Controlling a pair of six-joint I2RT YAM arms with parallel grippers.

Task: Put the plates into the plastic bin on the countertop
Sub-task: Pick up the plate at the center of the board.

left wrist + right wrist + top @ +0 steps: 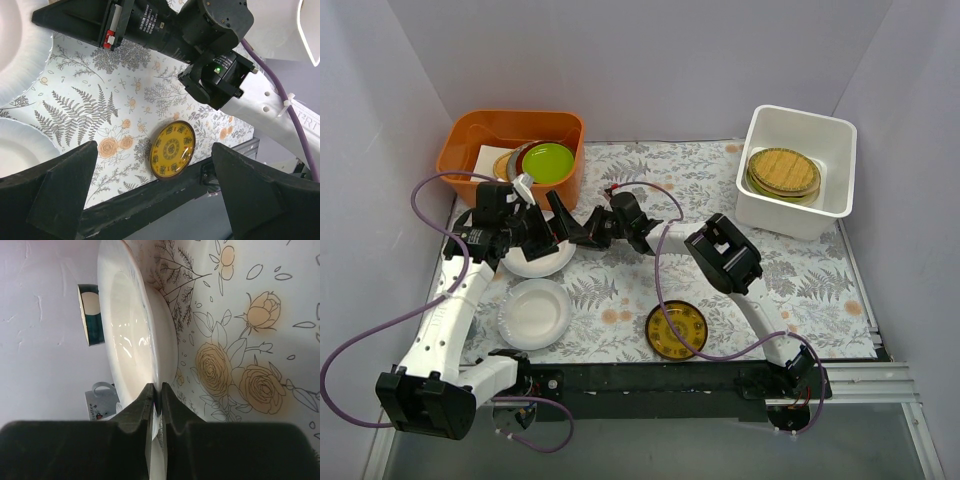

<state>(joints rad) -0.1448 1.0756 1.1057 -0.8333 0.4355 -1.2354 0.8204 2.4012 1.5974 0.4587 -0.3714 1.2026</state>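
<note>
Right hand [156, 390]: clamped hard. The two black fingers pinch the thin rim of a glossy white plate [130, 325] from both sides, with barely a gap between them.
White plate: round and smooth with a deep well, lying at 9 o'clock on the desk [800, 280]. Its underside sits close against the printed surface, and I cannot tell whether it is lifted clear.
Left hand [154, 147]: fingers spread wide, nothing between them. It hangs above the desk just beside the right hand, also around 9 o'clock.
Second white plate [533, 313]: at 8 o'clock, flat on the desk, round with a broad rim, just beside the gripped one.
Amber plate [677, 330]: at 6 o'clock near the front edge. It is small, round and shiny, with a patterned gold face and a dark rim, and it lies flat on its own.
Bin [840, 135]: at 2 o'clock, white square plastic with tapered walls and a thick rim. A stack of yellow woven plates [784, 172] lies inside.
Orange tub [470, 135]: at 10 o'clock, rounded plastic, with a lime-green plate [548, 160] on top of the stack inside.
Desk surface: pale grey, matte, printed with ferns and orange flowers.
</note>
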